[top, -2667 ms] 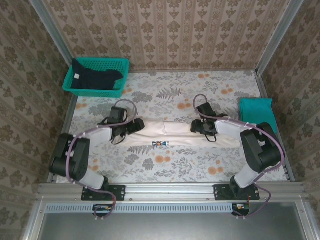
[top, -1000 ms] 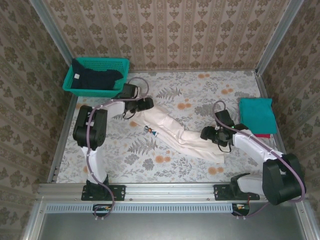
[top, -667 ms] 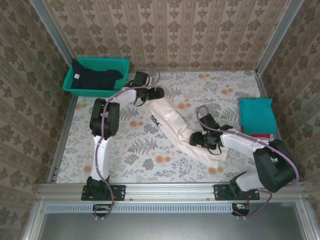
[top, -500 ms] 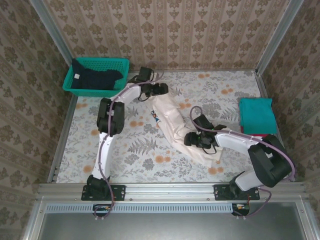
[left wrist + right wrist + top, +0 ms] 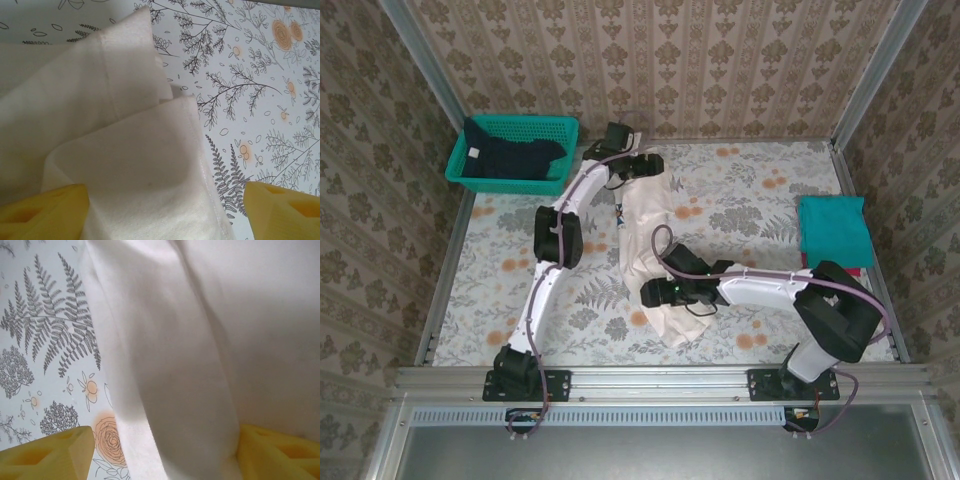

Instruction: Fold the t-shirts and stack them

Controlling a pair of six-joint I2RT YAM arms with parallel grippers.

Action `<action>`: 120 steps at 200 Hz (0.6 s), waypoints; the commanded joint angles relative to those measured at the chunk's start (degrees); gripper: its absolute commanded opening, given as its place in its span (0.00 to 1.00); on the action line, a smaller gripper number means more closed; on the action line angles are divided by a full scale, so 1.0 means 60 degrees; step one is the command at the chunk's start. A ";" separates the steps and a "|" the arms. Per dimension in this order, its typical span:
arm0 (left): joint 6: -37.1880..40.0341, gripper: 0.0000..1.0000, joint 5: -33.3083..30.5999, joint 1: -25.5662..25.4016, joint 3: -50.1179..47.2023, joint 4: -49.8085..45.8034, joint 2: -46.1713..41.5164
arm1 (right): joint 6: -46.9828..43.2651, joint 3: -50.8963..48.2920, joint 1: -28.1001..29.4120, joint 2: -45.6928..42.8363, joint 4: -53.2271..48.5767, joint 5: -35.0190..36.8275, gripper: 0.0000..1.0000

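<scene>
The cream-white t-shirt (image 5: 645,245) lies as a long folded strip running from the table's back centre toward the front; a bit of its blue print peeks out on its left edge. My left gripper (image 5: 648,166) rests over the strip's far end, open, with cloth (image 5: 140,170) between its yellow fingers (image 5: 45,210). My right gripper (image 5: 656,293) sits over the near end, open, the white cloth (image 5: 200,365) lying between its fingers (image 5: 50,452). The teal t-shirt (image 5: 832,230) lies folded at the right edge. The dark navy t-shirt (image 5: 510,158) sits in the basket.
The teal mesh basket (image 5: 520,121) stands at the back left corner. A pink-red edge (image 5: 855,271) shows under the teal shirt. The floral tablecloth (image 5: 510,270) is bare to the left and at the front; metal rails frame the table.
Both grippers swung the white strip from lying crosswise to lying front to back: the left one moved to the back centre, the right one to the front centre.
</scene>
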 commanded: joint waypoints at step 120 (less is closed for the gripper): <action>-0.0057 0.92 -0.1862 -0.0747 -1.3156 0.5537 -1.1138 | -0.0907 0.4612 -0.3644 0.2842 -0.0120 -0.0767 0.73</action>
